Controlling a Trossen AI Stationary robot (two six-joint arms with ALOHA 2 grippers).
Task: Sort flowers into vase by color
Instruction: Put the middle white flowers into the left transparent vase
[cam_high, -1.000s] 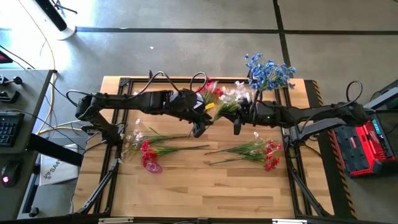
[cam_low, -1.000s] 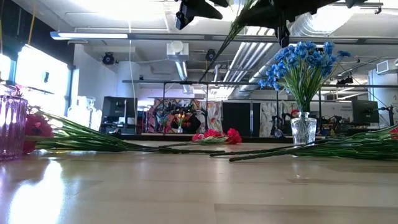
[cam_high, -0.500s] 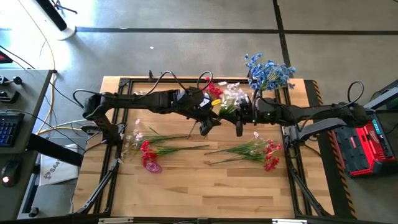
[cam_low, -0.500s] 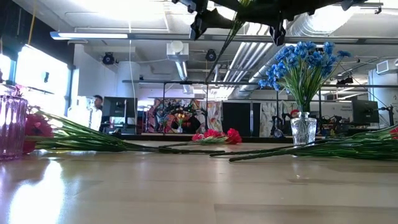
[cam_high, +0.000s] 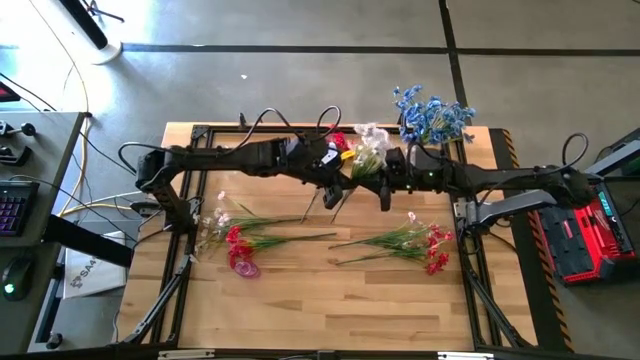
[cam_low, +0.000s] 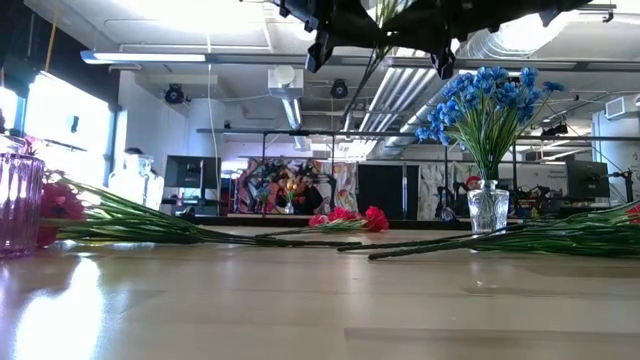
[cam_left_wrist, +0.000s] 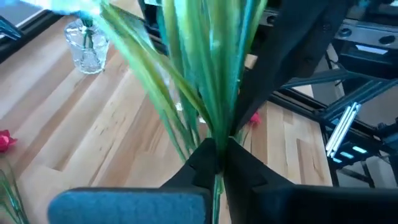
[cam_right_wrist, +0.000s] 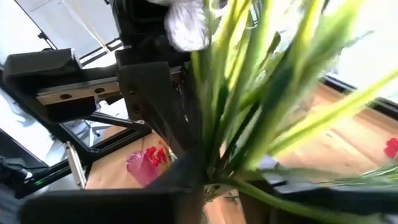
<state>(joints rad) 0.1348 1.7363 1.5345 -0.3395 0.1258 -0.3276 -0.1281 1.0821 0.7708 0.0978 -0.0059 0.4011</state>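
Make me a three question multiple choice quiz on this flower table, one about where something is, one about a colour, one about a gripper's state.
1. Where does the clear glass vase holding flowers stand?
A. at the table's far right corner
B. at the near left corner
C. on the floor

2. What colour are the blossoms in that vase?
A. red
B. blue
C. yellow

3. What is the left gripper doing?
A. hanging open over bare wood
B. resting shut on the table
C. shut on the bunch of green stems

Answers:
1 A: the high view shows the vase at the far right corner of the wooden table.
2 B: the blue flowers rise from it in the low view.
3 C: the left wrist view shows its fingers pinching the stems, held up in the air.
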